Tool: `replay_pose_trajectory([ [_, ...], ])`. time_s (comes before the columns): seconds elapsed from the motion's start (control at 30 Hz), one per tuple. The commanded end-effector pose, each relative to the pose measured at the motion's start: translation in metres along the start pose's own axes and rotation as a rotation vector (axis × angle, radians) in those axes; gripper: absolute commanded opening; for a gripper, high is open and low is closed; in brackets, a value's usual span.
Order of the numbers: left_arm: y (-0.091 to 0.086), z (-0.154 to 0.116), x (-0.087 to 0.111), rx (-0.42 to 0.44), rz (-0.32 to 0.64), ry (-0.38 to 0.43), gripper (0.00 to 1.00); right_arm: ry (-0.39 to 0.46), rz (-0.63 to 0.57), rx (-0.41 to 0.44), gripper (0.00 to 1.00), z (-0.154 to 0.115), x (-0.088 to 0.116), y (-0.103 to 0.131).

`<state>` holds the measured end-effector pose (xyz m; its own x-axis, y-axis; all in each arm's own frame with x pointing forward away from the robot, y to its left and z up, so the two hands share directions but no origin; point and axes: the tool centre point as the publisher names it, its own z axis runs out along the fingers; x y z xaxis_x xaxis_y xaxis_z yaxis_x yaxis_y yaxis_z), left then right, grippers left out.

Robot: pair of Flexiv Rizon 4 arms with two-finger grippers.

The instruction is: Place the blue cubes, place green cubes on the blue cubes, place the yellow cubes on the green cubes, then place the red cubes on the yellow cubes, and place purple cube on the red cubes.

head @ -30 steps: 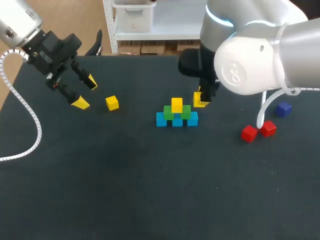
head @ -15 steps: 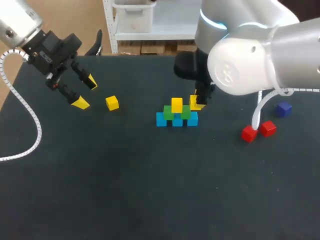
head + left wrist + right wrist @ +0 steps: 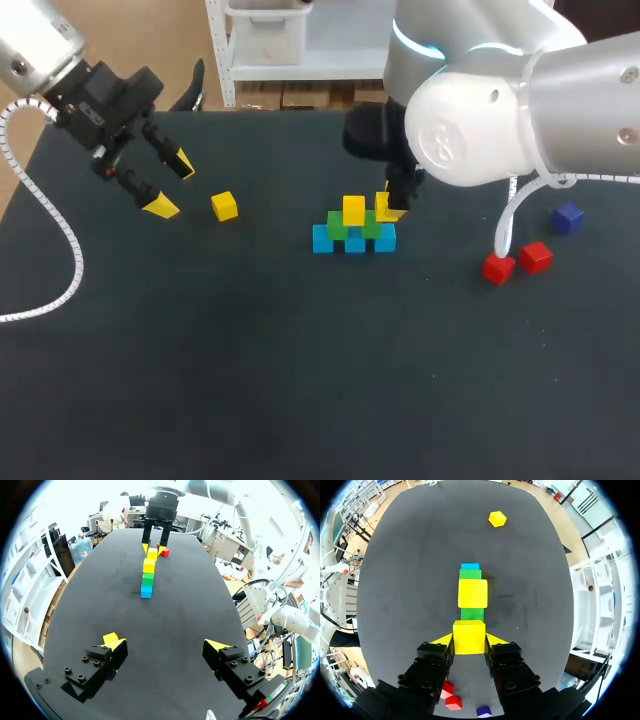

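Observation:
A small pyramid stands mid-table: a row of blue cubes [image 3: 355, 242], two green cubes [image 3: 337, 225] on them and one yellow cube [image 3: 353, 210] on top. My right gripper [image 3: 389, 208] is shut on a second yellow cube [image 3: 469, 636], held just right of the stacked yellow cube [image 3: 472, 593], above the right green cube. A third yellow cube [image 3: 225, 206] lies loose to the left. My left gripper [image 3: 165, 185] hovers open and empty beside it, far from the stack [image 3: 147, 577].
Two red cubes [image 3: 498, 268] [image 3: 536, 257] and a purple cube [image 3: 568, 217] lie on the dark table at the right, under my right arm. A white cable hangs from each arm.
My right gripper has carried the yellow cube leftward, closer to the stack. The left arm and the other cubes have not moved.

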<state>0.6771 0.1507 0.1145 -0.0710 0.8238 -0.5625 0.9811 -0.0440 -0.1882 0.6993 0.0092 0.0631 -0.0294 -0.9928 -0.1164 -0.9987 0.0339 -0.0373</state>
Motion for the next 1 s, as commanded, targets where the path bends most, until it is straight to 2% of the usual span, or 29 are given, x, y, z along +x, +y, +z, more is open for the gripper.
replay_pose_trajectory([
  [0.03,0.0013,-0.0001,0.0005,0.001,0.002,0.0,1.0,0.001,-0.002,-0.008,0.0,0.0013,-0.0027,-0.0031],
  [1.0,0.0013,-0.0001,0.0005,0.001,0.002,0.0,1.0,0.014,-0.026,-0.027,0.0,0.0059,-0.009,-0.0024],
])
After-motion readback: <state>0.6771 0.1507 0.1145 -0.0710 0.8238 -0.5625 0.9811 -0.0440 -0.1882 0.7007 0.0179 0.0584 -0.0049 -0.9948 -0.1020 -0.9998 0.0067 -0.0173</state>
